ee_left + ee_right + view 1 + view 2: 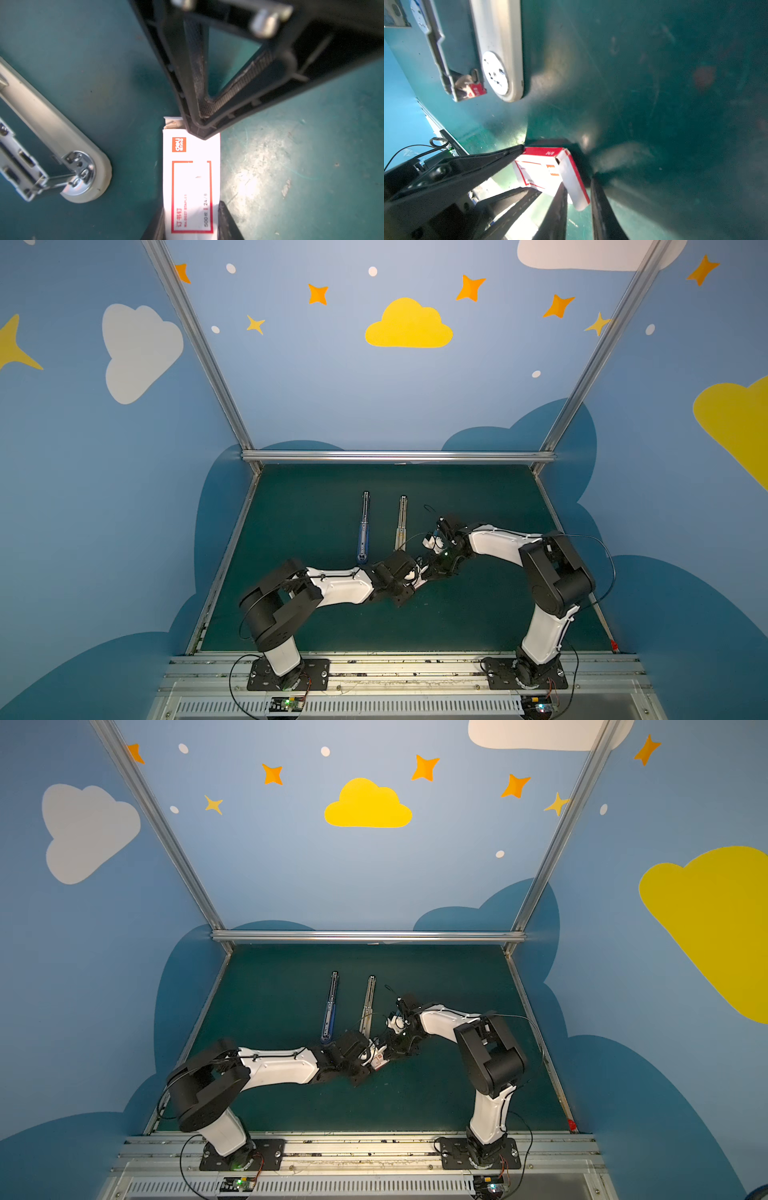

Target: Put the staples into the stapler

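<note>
Early days. Left fingers (227, 226) clamp the staple box (191, 182) mid-desk (83, 62), staples unseen inside. Right fingers (270, 87) nip its other end, grip unclear. The grey stapler (52, 124) lies open just left, waiting.

dark green table (478, 614), two white-and-black arms bent inward, left gripper (422, 572) and right gripper (434, 566) tip to tip near the middle, small white box (420, 581) partly hidden between them, blue stapler (363, 531) and grey stapler (401, 522) side by side just beyond
</note>
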Available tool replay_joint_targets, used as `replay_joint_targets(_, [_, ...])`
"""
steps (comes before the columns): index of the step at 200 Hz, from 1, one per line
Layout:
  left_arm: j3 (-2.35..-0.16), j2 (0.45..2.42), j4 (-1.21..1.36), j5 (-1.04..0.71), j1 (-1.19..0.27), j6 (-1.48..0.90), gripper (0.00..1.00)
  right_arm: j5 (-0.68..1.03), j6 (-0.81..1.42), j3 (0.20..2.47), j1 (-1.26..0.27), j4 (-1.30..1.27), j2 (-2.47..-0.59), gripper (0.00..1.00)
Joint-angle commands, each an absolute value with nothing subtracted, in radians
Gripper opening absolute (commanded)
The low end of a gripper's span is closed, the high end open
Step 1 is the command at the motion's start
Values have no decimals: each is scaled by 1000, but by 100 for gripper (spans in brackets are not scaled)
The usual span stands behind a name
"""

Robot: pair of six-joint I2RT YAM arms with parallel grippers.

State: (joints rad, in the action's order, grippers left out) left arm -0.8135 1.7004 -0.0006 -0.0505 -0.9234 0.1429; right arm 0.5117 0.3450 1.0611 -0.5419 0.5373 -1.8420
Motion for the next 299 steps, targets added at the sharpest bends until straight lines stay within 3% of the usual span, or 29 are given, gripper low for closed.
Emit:
replay_joint_targets(1, [-805,1706,-72,-37,-925,149,34,463,357,1055,-533,530,-1834,21])
replay_joint_targets(142, [-827,1727,-122,-29,-939,155,38,433,354,1043,-490,531,-1787,0])
replay_joint_targets(193, [-833,1728,-133,-29,-942,155,38,478,344,1027,-477,513,-1773,0])
replay_joint_targets(209, [-833,1726,-133,-26,-942,155,38,522,339,1018,-480,492,-1766,16])
replay_joint_targets(222, [-832,1727,-132,-25,-942,155,38,547,336,1007,-487,476,-1756,22])
replay_joint_targets(272, [-831,1728,-129,-25,-943,151,38,586,334,1008,-519,445,-1765,28])
replay_joint_targets(299, [-828,1723,-124,-23,-942,151,39,583,333,1019,-539,447,-1788,26])
